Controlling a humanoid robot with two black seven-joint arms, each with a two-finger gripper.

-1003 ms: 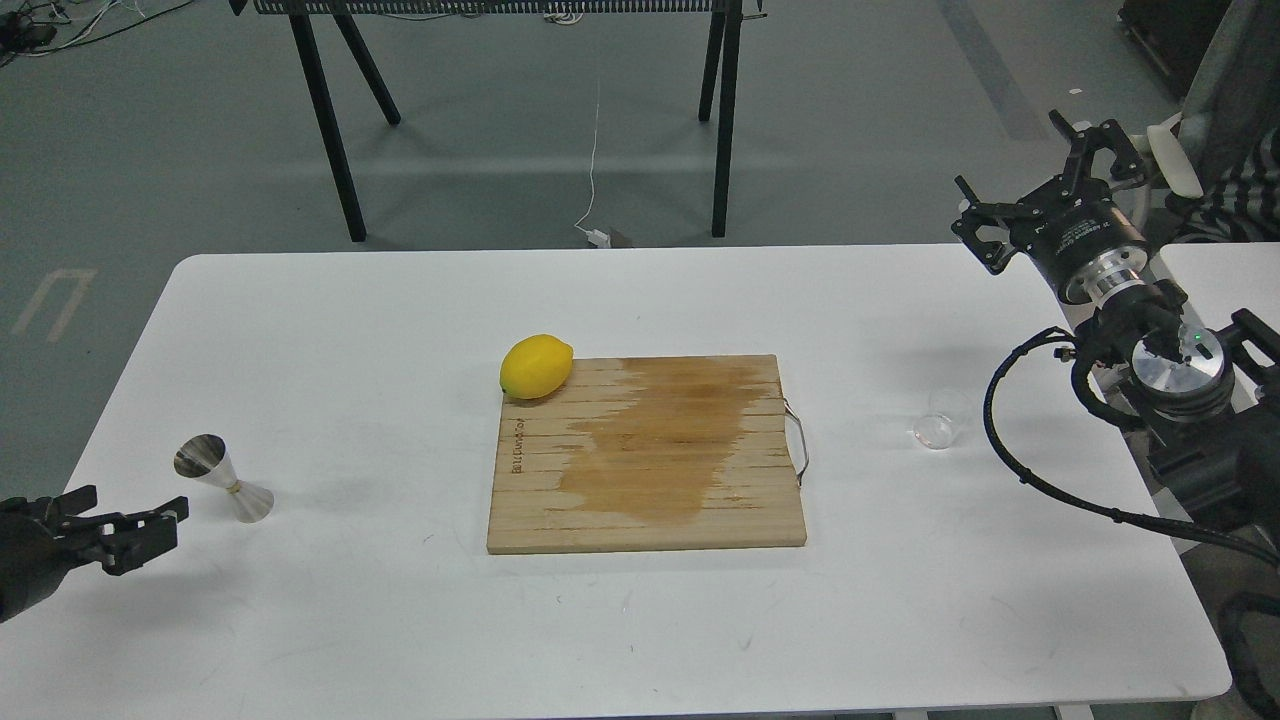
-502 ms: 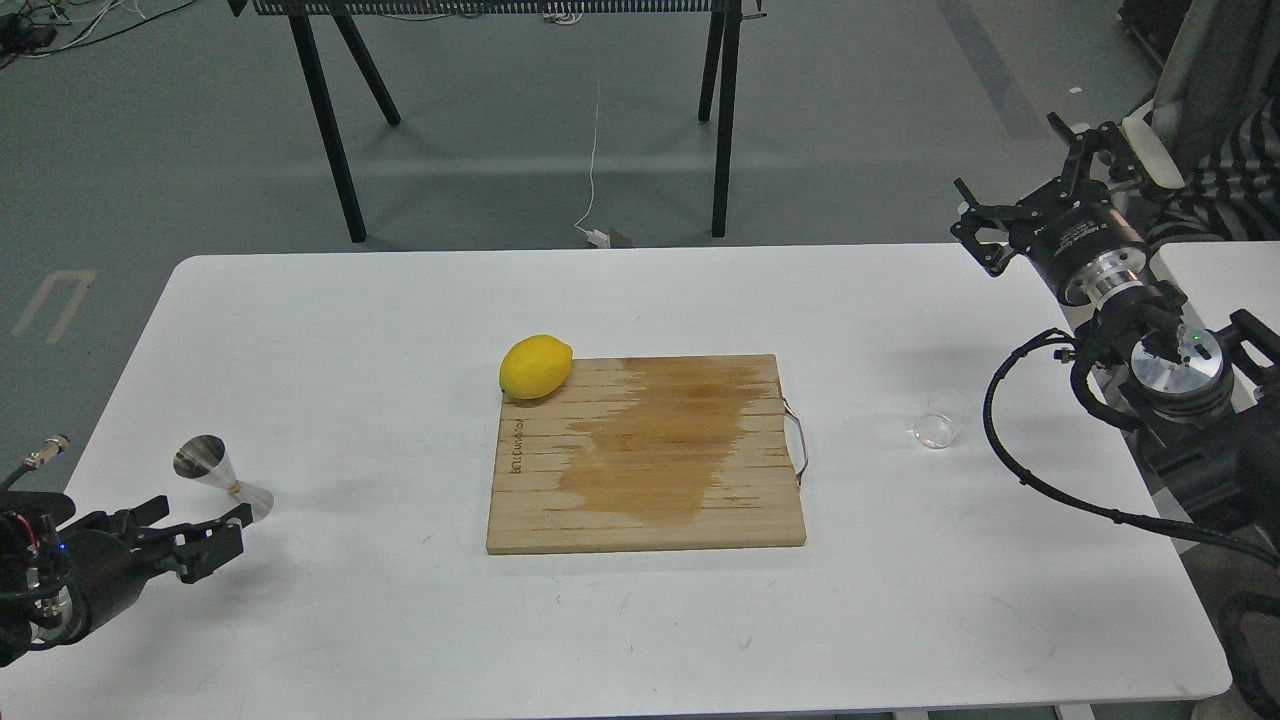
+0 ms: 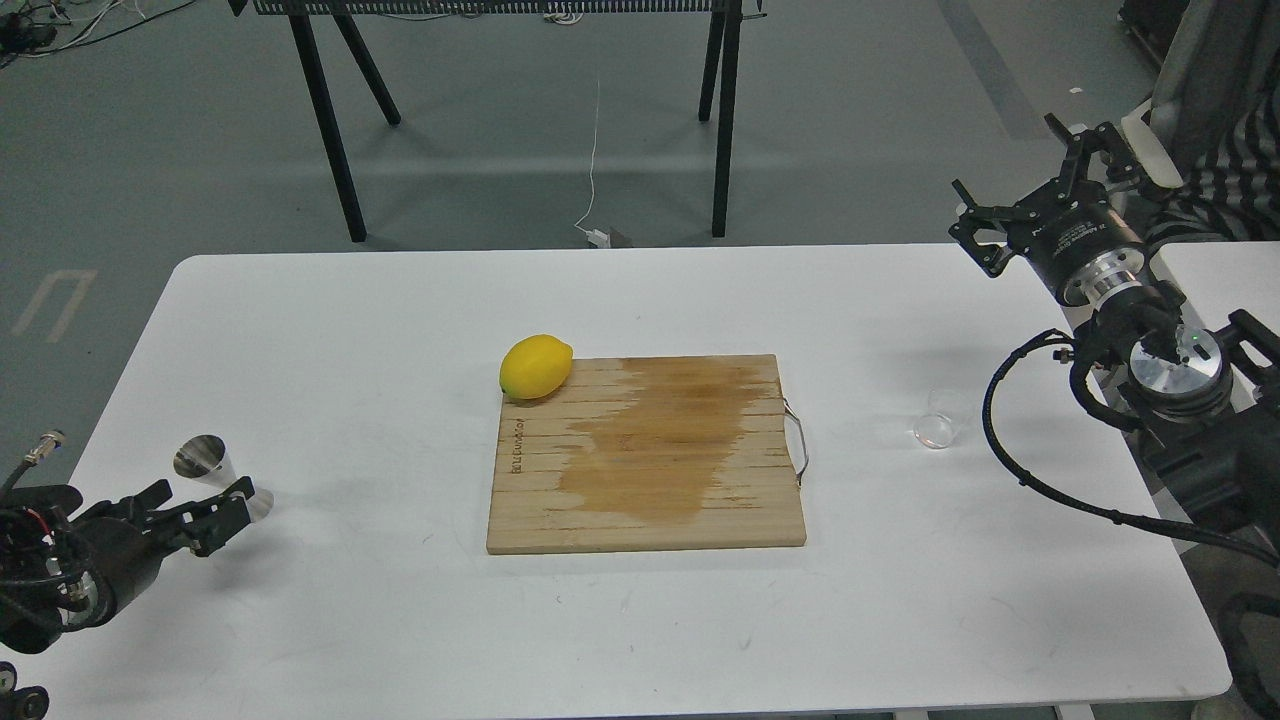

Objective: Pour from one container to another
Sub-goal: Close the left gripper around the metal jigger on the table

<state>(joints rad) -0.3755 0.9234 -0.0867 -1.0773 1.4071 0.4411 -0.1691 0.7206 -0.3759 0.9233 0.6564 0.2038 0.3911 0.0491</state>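
Observation:
The steel jigger [image 3: 203, 458] stands near the table's left front edge. My left gripper [image 3: 205, 502] is right beside it, open, and one fingertip [image 3: 232, 502] overlaps the jigger's lower cone; whether they touch I cannot tell. The small clear glass cup [image 3: 937, 426] sits on the white table [image 3: 400, 300] to the right of the cutting board. My right gripper [image 3: 1035, 190] hangs open and empty above the table's far right corner, well behind and above the cup.
A wooden cutting board [image 3: 648, 455] with a wet stain and a metal handle lies mid-table. A yellow lemon [image 3: 536, 366] rests at its far left corner. My right arm's black cables [image 3: 1000, 440] loop close to the cup. A second white table adjoins at the right.
My left gripper has moved right and up the view to the jigger, now overlapping its base. The right gripper, cup, lemon and board have hardly moved.

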